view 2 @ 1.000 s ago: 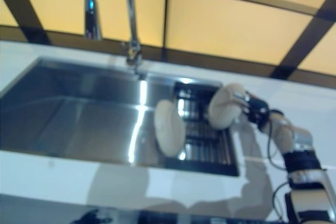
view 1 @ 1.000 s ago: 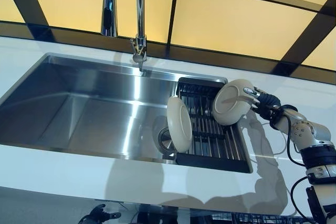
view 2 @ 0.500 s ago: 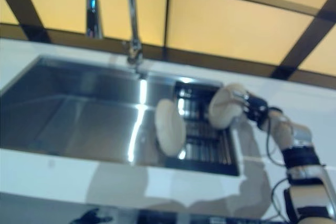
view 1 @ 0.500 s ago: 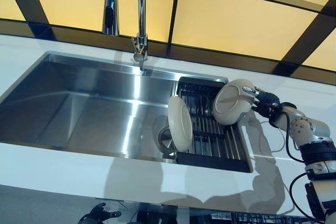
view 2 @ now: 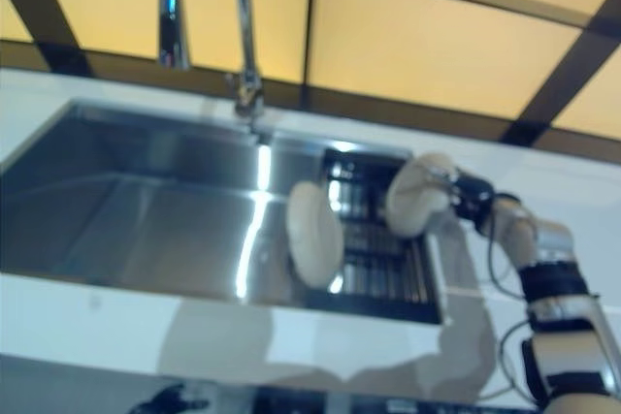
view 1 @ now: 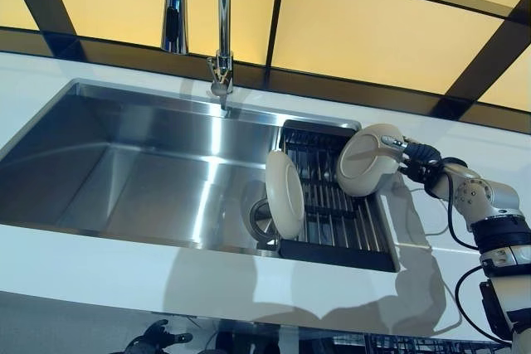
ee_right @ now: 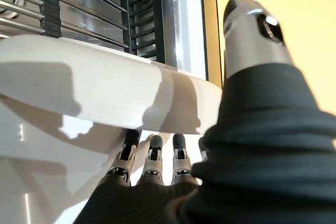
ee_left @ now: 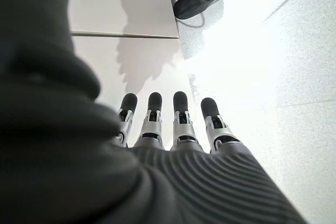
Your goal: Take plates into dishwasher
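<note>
A cream plate [view 1: 363, 161] hangs tilted over the right end of the black dish rack [view 1: 332, 223] in the sink. My right hand [view 1: 417, 160] is open around its right rim. In the right wrist view the thumb [ee_right: 253, 31] lies to the right of the plate's rim [ee_right: 84, 90] and the fingers [ee_right: 151, 161] stand straight beneath it. A second cream plate [view 1: 284, 194] stands on edge at the rack's left end. My left hand [ee_left: 177, 124] hangs low beside the cabinet, fingers straight, holding nothing.
The steel sink [view 1: 124, 163] is set into a white counter [view 1: 99, 275]. A chrome tap [view 1: 221, 31] rises behind it. A drain [view 1: 261, 220] sits just left of the rack. Amber panels with dark frames [view 1: 373, 35] back the counter.
The right forearm has hardly moved. The tilted plate stays almost where it was, and the standing plate has not moved.
</note>
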Controlling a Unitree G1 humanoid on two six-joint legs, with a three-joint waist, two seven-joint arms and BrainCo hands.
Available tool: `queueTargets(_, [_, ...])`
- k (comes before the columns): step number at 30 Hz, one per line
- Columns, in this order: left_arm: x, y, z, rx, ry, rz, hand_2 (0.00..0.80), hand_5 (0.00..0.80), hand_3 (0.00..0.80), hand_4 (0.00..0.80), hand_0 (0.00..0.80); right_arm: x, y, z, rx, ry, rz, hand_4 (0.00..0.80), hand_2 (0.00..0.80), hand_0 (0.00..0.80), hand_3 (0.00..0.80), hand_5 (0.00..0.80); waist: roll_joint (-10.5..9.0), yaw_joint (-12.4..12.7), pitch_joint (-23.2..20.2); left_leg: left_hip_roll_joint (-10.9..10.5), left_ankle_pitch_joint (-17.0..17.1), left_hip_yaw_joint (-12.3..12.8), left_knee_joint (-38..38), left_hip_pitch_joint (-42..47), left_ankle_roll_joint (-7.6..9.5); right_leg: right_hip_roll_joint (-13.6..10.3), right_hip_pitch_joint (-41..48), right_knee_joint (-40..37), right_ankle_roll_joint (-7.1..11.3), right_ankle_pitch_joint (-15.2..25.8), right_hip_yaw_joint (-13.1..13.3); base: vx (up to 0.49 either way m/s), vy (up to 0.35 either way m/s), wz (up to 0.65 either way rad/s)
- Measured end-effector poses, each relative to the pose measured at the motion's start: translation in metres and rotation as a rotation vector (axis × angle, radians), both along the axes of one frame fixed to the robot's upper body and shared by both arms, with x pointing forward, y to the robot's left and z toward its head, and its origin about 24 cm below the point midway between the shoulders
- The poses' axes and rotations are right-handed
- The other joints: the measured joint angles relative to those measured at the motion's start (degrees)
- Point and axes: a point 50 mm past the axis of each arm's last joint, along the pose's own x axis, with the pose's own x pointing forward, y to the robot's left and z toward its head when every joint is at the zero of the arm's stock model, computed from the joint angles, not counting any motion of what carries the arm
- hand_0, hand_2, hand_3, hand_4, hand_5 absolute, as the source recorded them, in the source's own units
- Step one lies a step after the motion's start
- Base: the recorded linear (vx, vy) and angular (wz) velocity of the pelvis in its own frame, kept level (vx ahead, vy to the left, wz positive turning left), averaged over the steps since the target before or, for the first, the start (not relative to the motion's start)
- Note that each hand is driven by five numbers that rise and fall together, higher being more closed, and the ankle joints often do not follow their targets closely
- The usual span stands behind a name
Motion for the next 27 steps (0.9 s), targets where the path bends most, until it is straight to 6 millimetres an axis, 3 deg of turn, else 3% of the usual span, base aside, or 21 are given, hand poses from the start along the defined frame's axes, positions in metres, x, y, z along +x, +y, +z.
queueTargets(3, [0.002,-0.001,0.001,-0.001,-0.007,-0.003,0.0,0.0,0.0,0.0,0.0,0.001,0.001,0.0,-0.013,0.003,0.004,0.132,0.132,0.132,0.132,0.132,0.01,0.05,0.0,0.0,0.02,0.01,0.0,0.01,-0.03,0.0,0.0,0.03,0.0,0.0,-0.01,0.0,0.0,0.0])
queueTargets(6, [0.002,-0.001,0.001,-0.001,-0.006,-0.003,0.0,0.0,0.0,0.0,0.0,0.0,0.002,-0.002,-0.025,0.02,0.012,0.264,0.264,0.264,0.264,0.264,0.01,0.04,0.0,0.0,0.01,0.01,0.0,0.02,-0.01,-0.01,0.0,0.05,0.0,0.0,-0.01,0.0,0.0,0.0])
queueTargets(8, [0.002,-0.001,0.001,-0.001,-0.007,-0.004,0.0,0.0,0.0,0.0,0.0,0.0,0.004,-0.005,-0.028,0.035,0.017,0.408,0.408,0.408,0.408,0.408,0.06,0.05,0.04,0.0,0.02,0.0,0.01,0.01,-0.03,-0.01,0.0,0.04,0.0,0.0,-0.02,0.0,0.0,0.0])
queueTargets(10, [0.002,-0.001,0.001,-0.001,-0.007,-0.003,0.0,0.0,0.0,0.0,0.0,0.001,0.008,-0.008,-0.02,0.044,0.026,0.43,0.43,0.43,0.43,0.43,0.09,0.03,0.06,0.0,0.02,0.0,0.01,0.01,-0.03,-0.01,0.0,0.03,0.0,0.0,-0.02,0.0,0.0,0.0])
queueTargets(11, [0.002,-0.001,0.001,-0.001,-0.007,-0.004,0.0,0.0,0.0,0.0,0.0,0.001,0.01,-0.009,-0.015,0.043,0.03,0.486,0.486,0.486,0.486,0.486,0.09,0.02,0.06,0.0,0.02,0.0,0.01,0.02,-0.04,-0.01,0.01,0.03,0.0,0.0,-0.02,0.0,0.0,0.0])
queueTargets(14, [0.003,-0.001,0.001,-0.001,-0.008,-0.004,0.0,0.0,0.0,0.0,0.0,0.001,0.011,-0.01,-0.009,0.049,0.037,0.552,0.552,0.552,0.552,0.552,0.11,-0.01,0.07,-0.01,0.04,0.01,0.01,0.02,-0.06,-0.03,0.0,0.05,0.0,0.0,-0.02,0.0,0.0,0.0])
queueTargets(20, [0.004,-0.001,0.001,-0.001,-0.01,-0.005,0.0,0.0,0.0,0.0,0.0,0.002,0.014,-0.013,-0.018,0.057,0.045,0.631,0.631,0.631,0.631,0.631,0.13,0.14,0.09,-0.01,-0.04,-0.03,0.01,0.0,0.06,-0.04,-0.02,0.1,0.0,0.0,-0.05,0.0,0.0,0.0])
queueTargets(23, [0.005,-0.001,0.001,-0.001,-0.012,-0.006,0.0,0.0,0.0,0.0,0.0,0.002,0.014,-0.012,-0.019,0.056,0.046,0.8,0.8,0.8,0.8,0.8,0.15,0.1,0.09,-0.02,-0.04,-0.03,0.02,-0.03,0.06,-0.05,-0.06,0.1,0.0,0.0,-0.05,0.0,0.0,0.0])
queueTargets(27, [0.005,-0.001,0.001,-0.001,-0.013,-0.006,0.0,0.0,0.0,0.0,0.0,0.002,0.015,-0.013,-0.034,0.058,0.051,0.8,0.8,0.8,0.8,0.8,0.18,0.1,0.12,-0.02,-0.04,-0.02,0.02,-0.06,0.05,-0.04,-0.1,0.11,0.0,0.0,-0.05,0.0,0.0,0.0])
